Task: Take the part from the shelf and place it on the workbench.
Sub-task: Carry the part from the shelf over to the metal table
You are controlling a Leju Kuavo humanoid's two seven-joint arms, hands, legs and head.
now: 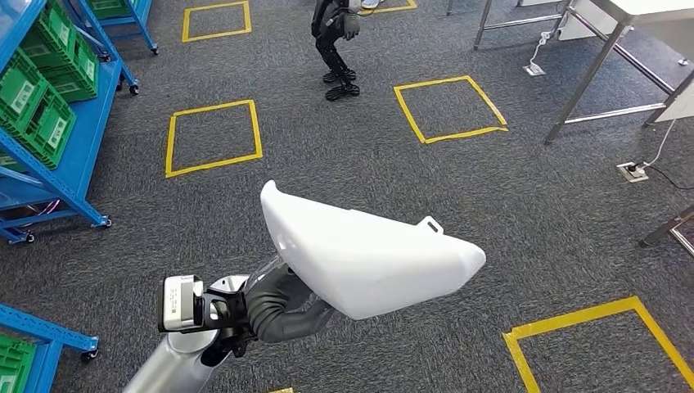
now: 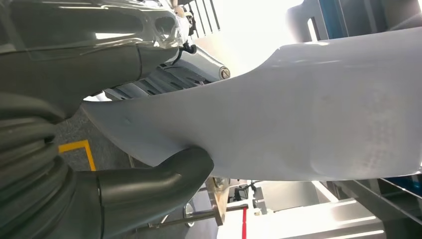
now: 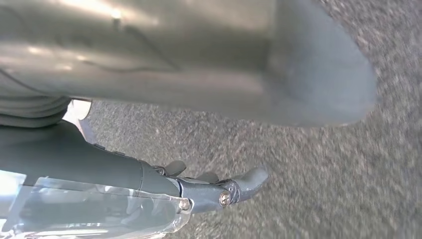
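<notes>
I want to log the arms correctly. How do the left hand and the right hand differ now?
The left hand grips the white part; the right hand holds nothing. The left is raised in the head view; the right hangs over the carpet, fingers apart. Both are dark grey.

A dark grey carpet floor (image 1: 344,164) is seen, marked with squares of yellow tape (image 1: 213,137). Blue wheeled shelving (image 1: 69,155) with green crates (image 1: 37,106) is placed along the left edge. Metal-legged tables (image 1: 606,57) are set at the upper right, and a floor socket (image 1: 633,170) with a cable lies beside them. A humanoid robot's dark legs (image 1: 334,49) are seen at the top.
</notes>
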